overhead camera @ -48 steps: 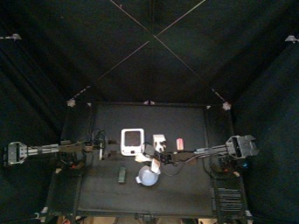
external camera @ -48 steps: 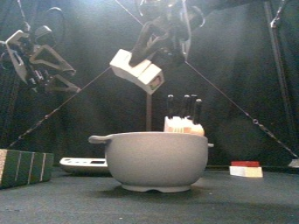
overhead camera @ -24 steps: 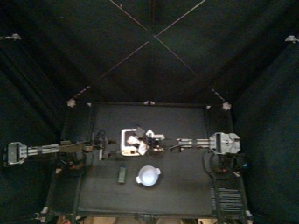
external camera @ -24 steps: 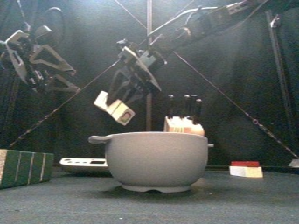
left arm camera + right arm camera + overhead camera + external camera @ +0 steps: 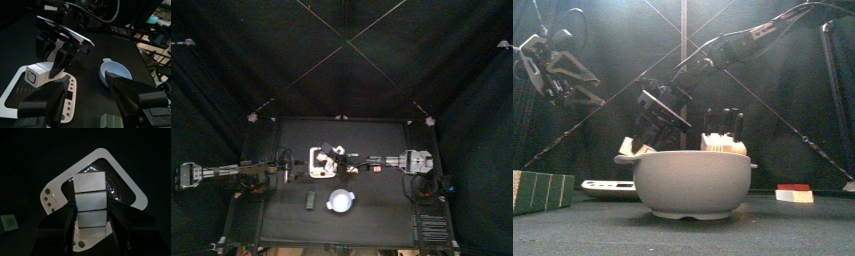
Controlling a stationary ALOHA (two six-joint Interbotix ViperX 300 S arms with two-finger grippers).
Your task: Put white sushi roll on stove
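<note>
The white sushi roll (image 5: 35, 76), a pale block with a green and pink centre, sits between the jaws of my right gripper (image 5: 90, 216), which is shut on it. It hangs low over the middle of the stove (image 5: 41, 96), a flat white rounded frame around a dark square plate (image 5: 115, 184). I cannot tell whether the roll touches the stove. In the top view the right arm reaches across the middle to the stove (image 5: 319, 164). From the front, the roll (image 5: 629, 148) shows just above the dish's left handle. My left gripper (image 5: 93, 102) rests open at the table's left.
A round pale-blue dish (image 5: 694, 184) stands at the table's front, near the stove (image 5: 604, 187). A green block (image 5: 537, 191) lies at the front left and a small red and white piece (image 5: 792, 192) at the right. Dark upright items (image 5: 720, 124) stand behind the dish.
My right arm has carried the roll leftward from above the dish and lowered it over the stove. The left arm has not moved.
</note>
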